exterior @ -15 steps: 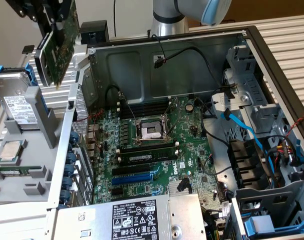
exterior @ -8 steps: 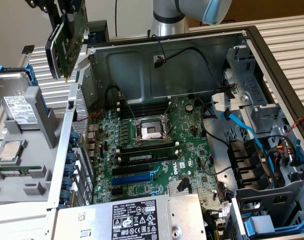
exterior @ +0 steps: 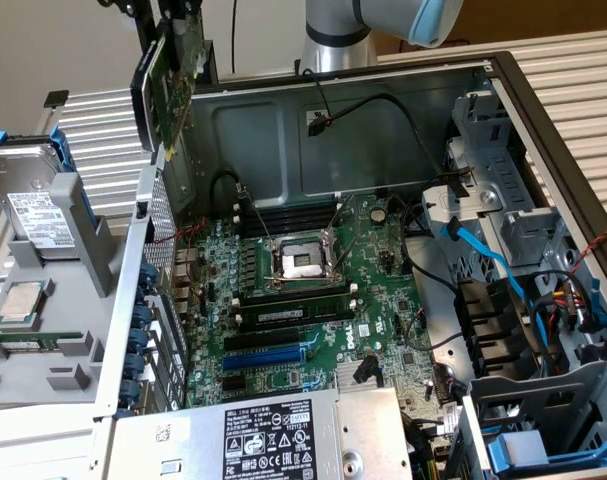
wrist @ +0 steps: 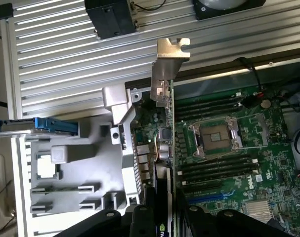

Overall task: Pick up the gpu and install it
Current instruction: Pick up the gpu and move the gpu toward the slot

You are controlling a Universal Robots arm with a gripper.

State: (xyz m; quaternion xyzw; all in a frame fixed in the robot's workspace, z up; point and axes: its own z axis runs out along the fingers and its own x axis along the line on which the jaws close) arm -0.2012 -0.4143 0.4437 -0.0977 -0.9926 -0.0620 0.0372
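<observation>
Hand point(wrist: 164, 217) pinches the gpu point(exterior: 163, 88) by its flat faces, dark fingers pressed on either side of the card. The card hangs tilted in the air above the case point(exterior: 503, 75), over its rear wall at the exterior view's left and well apart from the motherboard point(exterior: 318, 300) below.

Doing this step well, I judge, means keeping the thin card level along its length. Its lower edge should run parallel to the blue slot point(exterior: 263, 356), and the bracket point(wrist: 169, 57) should face the perforated rear wall. A skewed approach could bind, and loose black cables point(exterior: 383, 105) lie close by.

The gpu is a flat green board with a black cooler on one face. Its bracket is bright stamped metal with a notched tab. The motherboard is green and densely studded, and the counter point(wrist: 65, 59) is ribbed aluminium.
</observation>
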